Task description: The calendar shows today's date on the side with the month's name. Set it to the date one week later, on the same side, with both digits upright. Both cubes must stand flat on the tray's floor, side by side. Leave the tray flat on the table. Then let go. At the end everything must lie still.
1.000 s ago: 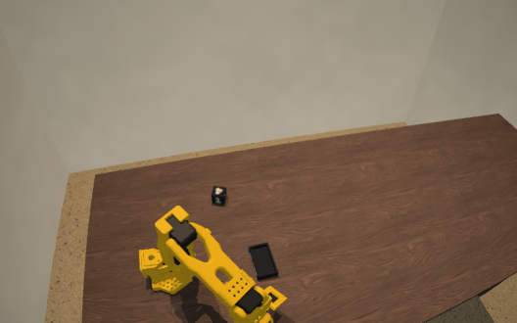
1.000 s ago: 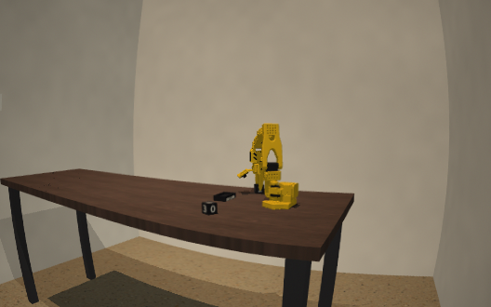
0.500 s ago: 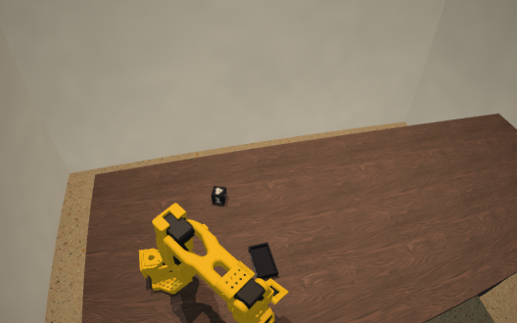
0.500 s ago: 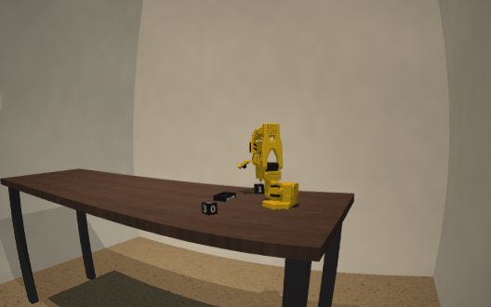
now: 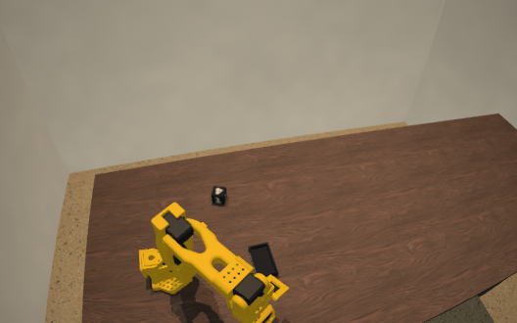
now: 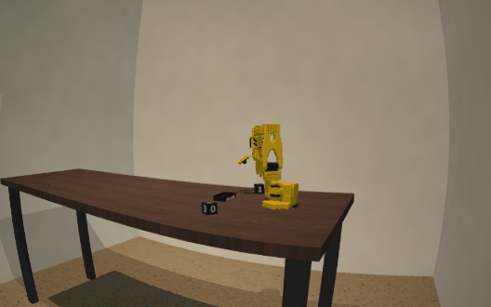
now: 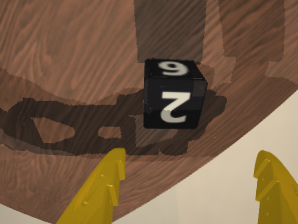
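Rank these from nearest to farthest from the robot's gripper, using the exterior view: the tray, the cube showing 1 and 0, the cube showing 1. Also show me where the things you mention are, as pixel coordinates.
1. Cube showing 1 (image 6: 258, 189) (image 7: 174, 102): toward the table's back, right of the tray.
2. Tray (image 5: 263, 259) (image 6: 224, 196): in the middle, between the cubes.
3. Cube showing 1 and 0 (image 5: 218, 196) (image 6: 209, 208): toward the front, left.

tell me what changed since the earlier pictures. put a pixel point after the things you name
The gripper (image 7: 189, 155) rose away from the far cube (image 6: 258, 188) (image 7: 175, 95), which the arm (image 5: 215, 254) (image 6: 272, 149) mostly hid before in the exterior view. Nothing was visibly taken hold of; the fingers stand apart. The tray (image 5: 263, 259) (image 6: 224, 196) and the near cube (image 5: 218, 196) (image 6: 209, 207) stayed put.
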You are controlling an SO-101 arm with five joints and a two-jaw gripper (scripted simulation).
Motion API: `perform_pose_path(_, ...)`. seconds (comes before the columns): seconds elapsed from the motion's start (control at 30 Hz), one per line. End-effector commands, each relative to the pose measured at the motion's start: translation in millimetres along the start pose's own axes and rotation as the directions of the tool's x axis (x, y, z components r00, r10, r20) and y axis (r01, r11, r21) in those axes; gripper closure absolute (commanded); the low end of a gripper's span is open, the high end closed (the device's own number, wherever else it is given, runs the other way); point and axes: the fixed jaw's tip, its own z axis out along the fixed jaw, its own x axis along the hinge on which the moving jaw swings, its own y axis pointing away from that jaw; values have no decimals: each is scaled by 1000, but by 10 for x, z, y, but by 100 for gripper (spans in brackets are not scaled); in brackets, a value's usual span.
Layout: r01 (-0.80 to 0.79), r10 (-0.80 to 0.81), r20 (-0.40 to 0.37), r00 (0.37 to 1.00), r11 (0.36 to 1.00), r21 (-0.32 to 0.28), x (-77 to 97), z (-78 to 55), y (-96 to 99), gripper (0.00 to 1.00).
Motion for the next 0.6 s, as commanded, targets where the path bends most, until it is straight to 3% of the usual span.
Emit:
perform_pose_path(0.0, -11, 11, 3, 1000, 997, 73, 17, -125, -64, 64)
perform_pose_path(0.43, -11, 11, 3, 1000, 997, 74, 17, -128, -65, 64)
perform_pose_path(0.57, -11, 11, 3, 1000, 995, 102, 17, -175, -74, 64)
